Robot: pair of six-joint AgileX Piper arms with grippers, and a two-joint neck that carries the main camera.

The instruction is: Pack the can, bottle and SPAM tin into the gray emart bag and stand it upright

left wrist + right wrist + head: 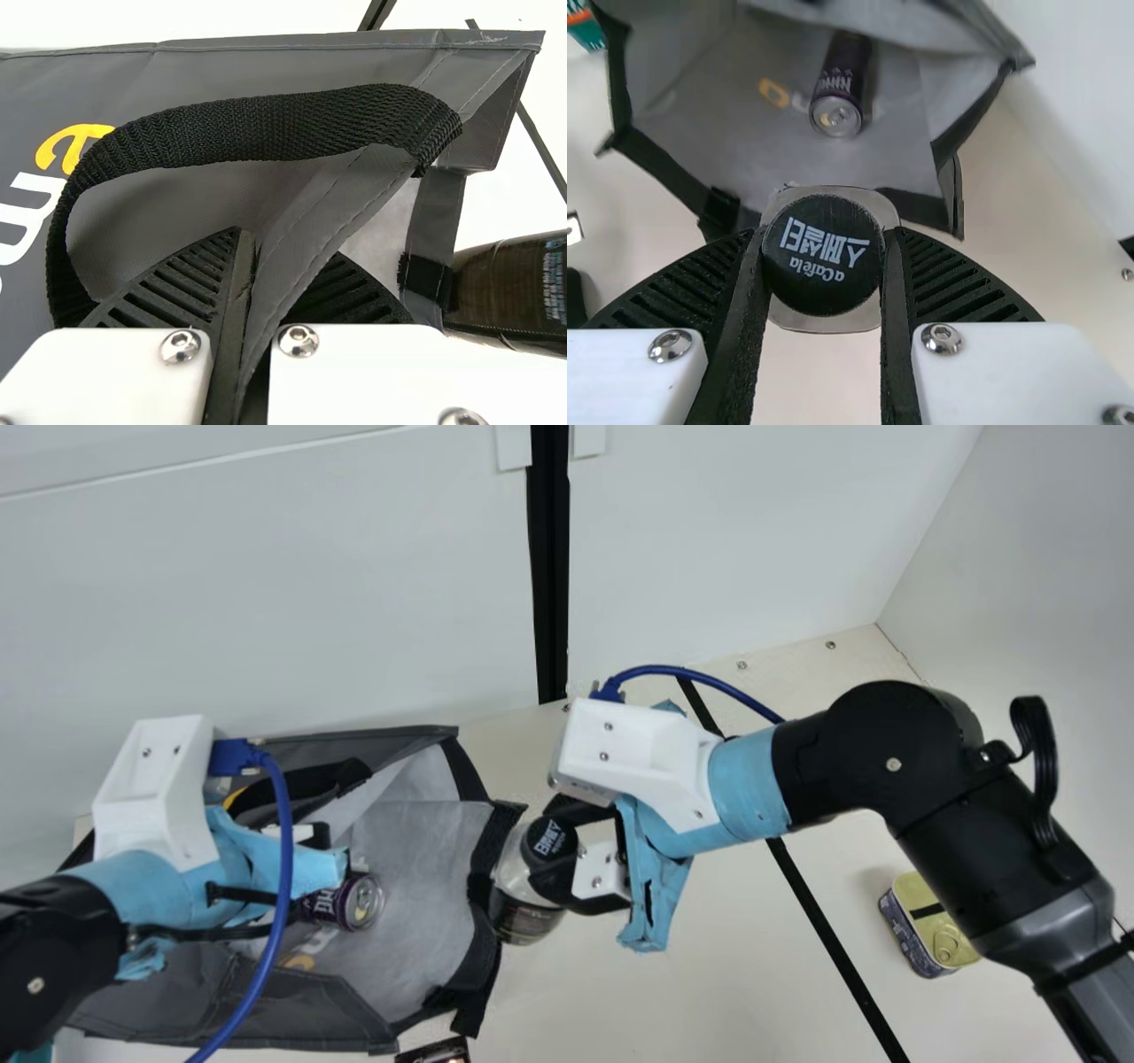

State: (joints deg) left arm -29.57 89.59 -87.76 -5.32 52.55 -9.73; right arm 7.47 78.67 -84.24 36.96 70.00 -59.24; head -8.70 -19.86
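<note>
1. Left jaws (266,266): clamping on the bag's edge fabric, one finger either side. I'm reading this as bracing the bag while the bottle goes in.
2. Bag (301,1005): lying on its side on the surface (691,974), mouth opening toward the right arm.
3. Can (328,903): lying inside the bag, lid end facing the mouth.
4. Bottle (527,923): sitting right at the bag's mouth, outside or barely in. Can't tell if it's touching the rim.
5. Right jaws (822,239): closing around the bottle at its cap end. Long axis is running roughly in line with the fingers, cap facing the wrist, base pointing away. Key relation: bag mouth is lying just ahead of the base, so the right arm is needing a base-first push inward, holding that axis. Watch for the base catching the rim or butting into the can.
6. SPAM tin (935,930): waiting on the surface, well apart from the bag, right arm nearer. Probably next after the bottle; standing the bag up is remaining too.
</note>
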